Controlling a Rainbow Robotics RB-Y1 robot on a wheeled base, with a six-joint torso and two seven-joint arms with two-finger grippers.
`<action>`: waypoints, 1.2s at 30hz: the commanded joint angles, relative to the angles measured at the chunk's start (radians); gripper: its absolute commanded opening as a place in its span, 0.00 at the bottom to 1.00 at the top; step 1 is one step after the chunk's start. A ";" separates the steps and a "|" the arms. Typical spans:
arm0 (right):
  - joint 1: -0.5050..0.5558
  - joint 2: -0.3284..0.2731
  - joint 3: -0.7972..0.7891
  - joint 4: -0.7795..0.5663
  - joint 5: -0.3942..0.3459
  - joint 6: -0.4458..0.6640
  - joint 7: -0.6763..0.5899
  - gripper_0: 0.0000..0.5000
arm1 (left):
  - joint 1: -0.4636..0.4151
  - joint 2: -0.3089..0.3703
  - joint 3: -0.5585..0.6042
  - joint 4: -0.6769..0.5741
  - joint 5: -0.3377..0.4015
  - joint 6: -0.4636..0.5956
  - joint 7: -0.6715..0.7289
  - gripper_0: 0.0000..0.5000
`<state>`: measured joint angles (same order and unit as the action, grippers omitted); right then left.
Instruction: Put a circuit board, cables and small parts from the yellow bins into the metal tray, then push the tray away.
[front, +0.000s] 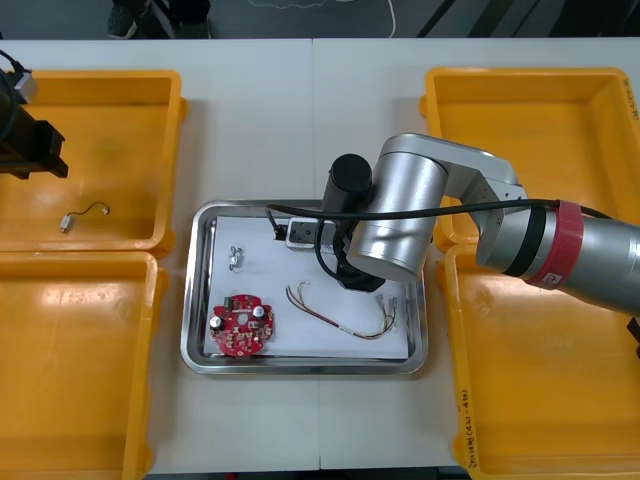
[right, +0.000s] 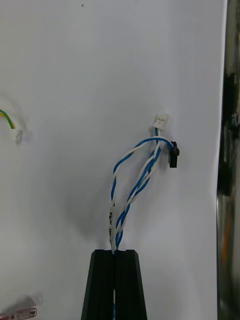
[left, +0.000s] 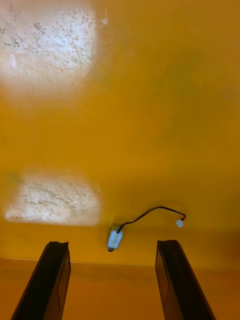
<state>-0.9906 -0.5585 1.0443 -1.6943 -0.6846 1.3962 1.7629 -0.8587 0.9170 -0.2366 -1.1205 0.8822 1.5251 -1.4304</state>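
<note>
Right gripper (right: 114, 252) pinched the blue and white cable (right: 142, 175) at the far edge of the metal tray (front: 230, 206). The circuit board (front: 242, 325) and the red and yellow cable (front: 345, 325) were already in. Left gripper (left: 112, 244) hung spread above the black cable (left: 145, 215); the push remained.

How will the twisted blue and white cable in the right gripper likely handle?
Probably floppy: the cable loops loosely from the shut right gripper. Likely light: thin wires, small connectors. It may sprawl unevenly in the metal tray. Left gripper hovers open over a yellow bin.
</note>
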 joint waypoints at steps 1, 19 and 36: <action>-0.043 -0.001 0.010 -0.007 0.010 -0.010 -0.007 0.00 | 0.038 0.029 0.007 -0.016 0.009 -0.043 -0.166 1.00; -0.048 -0.008 -0.004 -0.030 0.028 -0.003 -0.039 1.00 | 0.119 -0.015 0.008 -0.016 0.001 -0.082 -0.189 1.00; -0.053 -0.080 -0.213 -0.200 -0.115 0.187 -0.168 1.00 | 0.145 -0.043 0.007 -0.016 -0.006 -0.097 -0.200 1.00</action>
<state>-0.9979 -0.5917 0.9151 -1.8412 -0.7608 1.5668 1.6722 -0.7239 0.8886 -0.2366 -1.1207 0.8826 1.4411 -1.5428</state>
